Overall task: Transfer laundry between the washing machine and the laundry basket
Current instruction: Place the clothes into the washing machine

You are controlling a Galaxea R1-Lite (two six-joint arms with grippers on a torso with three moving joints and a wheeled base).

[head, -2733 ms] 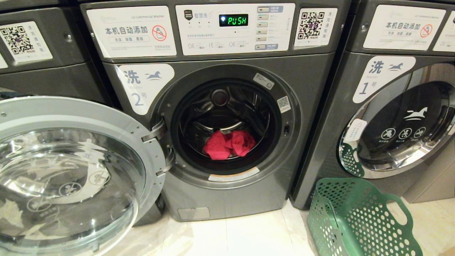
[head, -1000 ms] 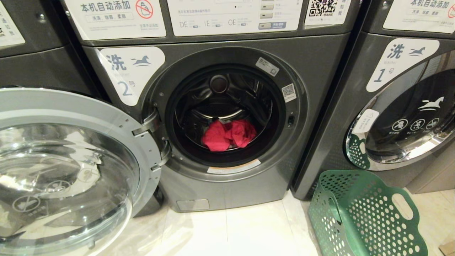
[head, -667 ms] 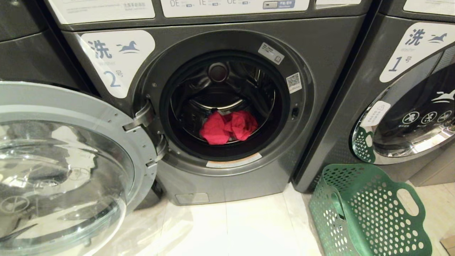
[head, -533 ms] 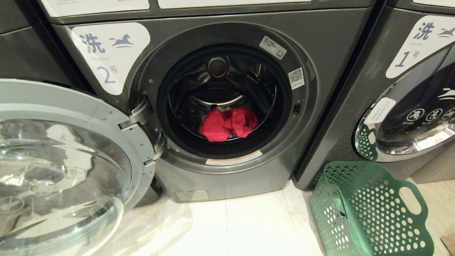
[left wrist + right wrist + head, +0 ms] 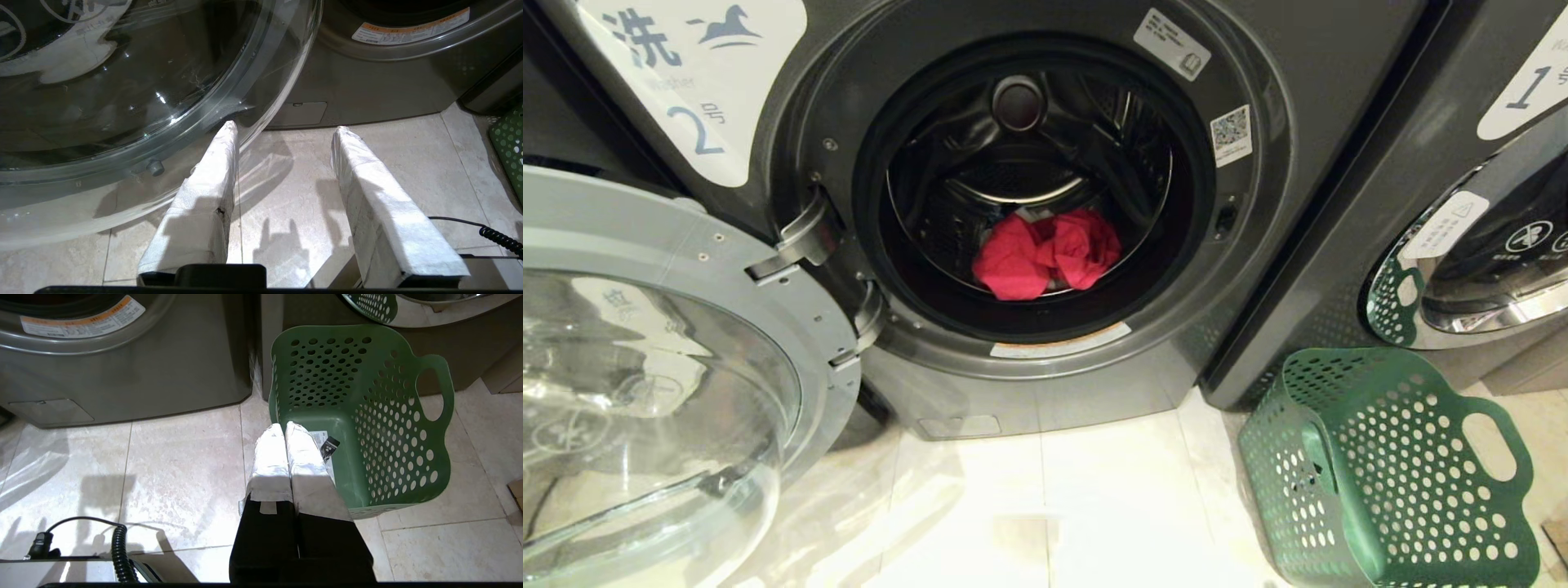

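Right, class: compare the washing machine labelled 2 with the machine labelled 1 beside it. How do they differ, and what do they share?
Washing machine 2 has its door swung wide open; machine 1 is shut. Machine 2 shows its drum with red-pink laundry inside; machine 1 shows only dark glass. The laundry basket stands before machine 1, not 2. Both are dark grey front-loaders.

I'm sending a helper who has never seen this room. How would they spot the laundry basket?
Find the washing machine labelled 2, its round door swung open. On the pale tiled floor to its right stands the laundry basket: the only green thing, plastic, with round-holed walls and cut-out handles.
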